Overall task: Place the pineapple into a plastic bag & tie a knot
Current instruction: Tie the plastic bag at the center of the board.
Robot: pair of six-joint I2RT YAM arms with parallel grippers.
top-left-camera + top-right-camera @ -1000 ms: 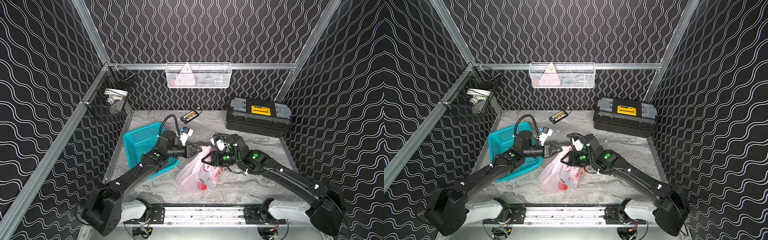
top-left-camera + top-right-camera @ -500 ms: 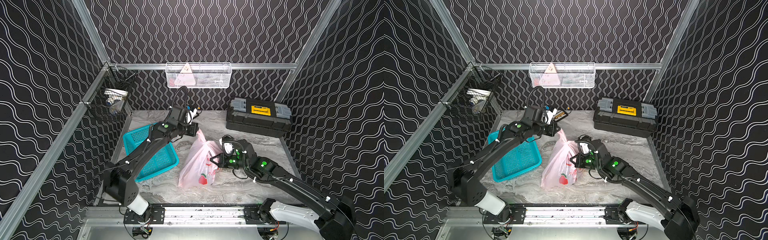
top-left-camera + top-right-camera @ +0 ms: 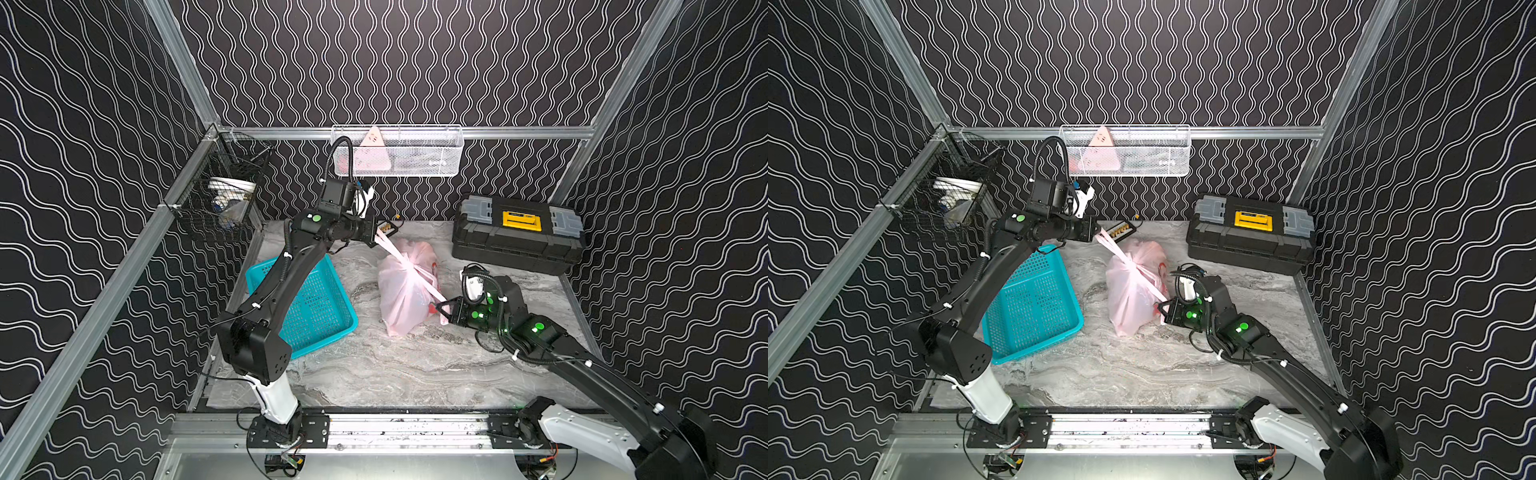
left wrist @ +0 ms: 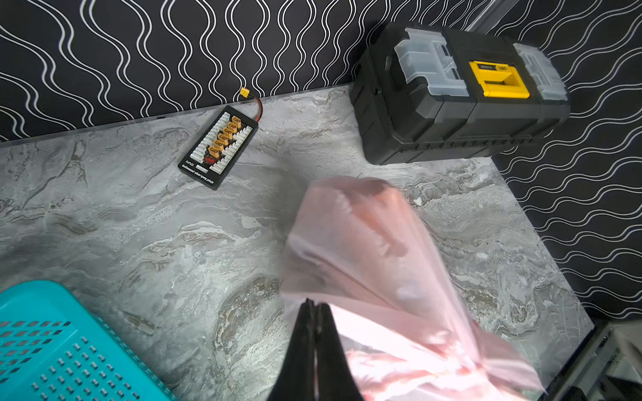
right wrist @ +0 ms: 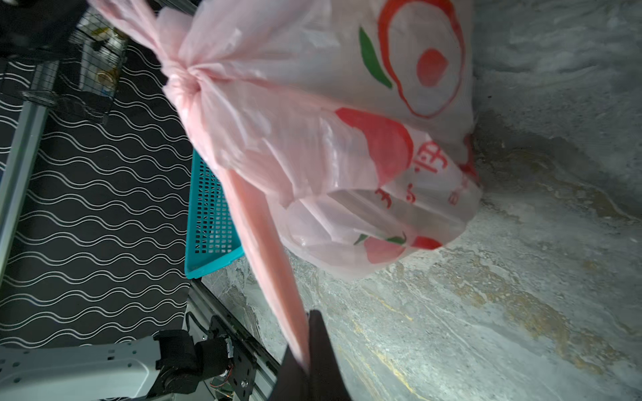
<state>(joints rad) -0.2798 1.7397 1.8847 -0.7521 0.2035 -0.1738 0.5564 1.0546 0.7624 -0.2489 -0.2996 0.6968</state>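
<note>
Tightening the knot (image 3: 404, 262): your left gripper (image 3: 377, 237) and right gripper (image 3: 444, 309) clamp the bag (image 3: 399, 303) by its handles (image 3: 426, 284), taut; pull apart, then release.

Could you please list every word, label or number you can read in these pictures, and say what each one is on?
"balanced charging plate", my best reading of faint white print: black charging board.
Dark print on the yellow latch of the toolbox: too small to read.
Red characters on the plastic bag: sideways and blurred, unreadable.
Marks on the pink triangular card in the wire basket: too small to read.
</note>
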